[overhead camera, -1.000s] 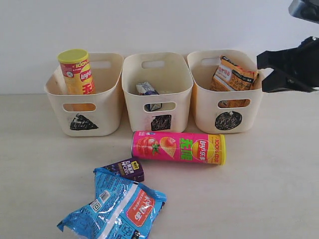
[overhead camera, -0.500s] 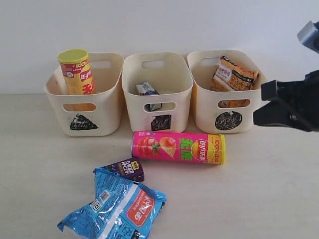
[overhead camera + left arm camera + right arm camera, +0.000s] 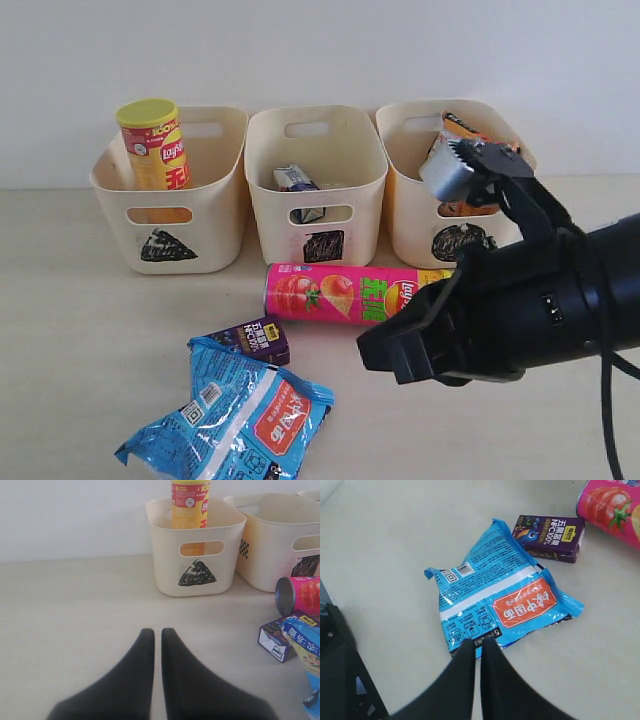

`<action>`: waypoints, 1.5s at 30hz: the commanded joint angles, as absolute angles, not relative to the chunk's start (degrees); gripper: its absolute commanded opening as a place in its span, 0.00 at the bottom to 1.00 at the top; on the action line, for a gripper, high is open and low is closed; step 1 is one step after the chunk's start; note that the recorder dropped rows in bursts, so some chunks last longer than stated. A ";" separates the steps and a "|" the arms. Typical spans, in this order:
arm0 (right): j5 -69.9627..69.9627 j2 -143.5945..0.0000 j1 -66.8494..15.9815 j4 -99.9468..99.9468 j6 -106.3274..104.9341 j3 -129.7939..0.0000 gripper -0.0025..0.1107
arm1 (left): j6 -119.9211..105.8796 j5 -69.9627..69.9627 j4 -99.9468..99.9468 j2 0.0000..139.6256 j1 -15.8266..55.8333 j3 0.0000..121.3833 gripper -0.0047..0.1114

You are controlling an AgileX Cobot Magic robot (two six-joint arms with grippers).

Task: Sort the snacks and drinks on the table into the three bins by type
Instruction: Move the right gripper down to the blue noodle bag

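A blue bag (image 3: pixel 235 415) lies at the front of the table, with a dark purple carton (image 3: pixel 252 340) just behind it and a pink tube (image 3: pixel 330 293) on its side. My right gripper (image 3: pixel 477 642) is shut with nothing held, its tips over bare table to the right of the blue bag (image 3: pixel 505 600). The triangle bin (image 3: pixel 215 200) holds the upright yellow-red tube (image 3: pixel 155 145). A white carton (image 3: pixel 296 180) sits in the square bin (image 3: pixel 270 210). The circle bin (image 3: pixel 405 215) holds an orange bag (image 3: pixel 455 150), partly hidden by my right arm. My left gripper (image 3: pixel 154 632) is shut and empty over bare table, facing the triangle bin (image 3: pixel 195 555).
The three bins stand in a row against a white wall. My right arm (image 3: pixel 530 300) covers the pink tube's right end and the table in front of the circle bin. In the left wrist view, bare table lies between the left gripper and the bins.
My right arm has swung from the far right edge down and leftward, across the front of the circle bin, toward the blue bag. The snacks, drinks and bins have not moved.
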State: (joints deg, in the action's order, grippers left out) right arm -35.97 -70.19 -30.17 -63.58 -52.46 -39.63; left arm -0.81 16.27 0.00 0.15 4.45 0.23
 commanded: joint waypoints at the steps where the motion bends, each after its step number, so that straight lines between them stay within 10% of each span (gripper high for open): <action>1: -35.20 -72.04 -30.48 -62.72 -53.00 -39.40 0.02 | -0.43 15.89 0.00 0.00 4.63 0.00 0.07; 22: -28.42 -76.54 -30.06 -48.50 -42.22 -39.49 0.03 | -0.43 15.90 0.00 0.00 4.63 0.00 0.07; 31: -33.32 -76.63 -28.47 -37.86 -31.94 -44.04 0.49 | -0.43 15.90 0.00 0.00 4.63 0.00 0.07; 45: -48.33 -95.52 -27.09 -62.54 -42.99 -46.64 0.76 | -0.43 15.90 0.00 0.00 4.63 0.00 0.07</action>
State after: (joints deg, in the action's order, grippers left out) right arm -46.53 -90.84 -28.48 -53.30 -37.59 -46.16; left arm -0.81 16.27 0.00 0.15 4.45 0.23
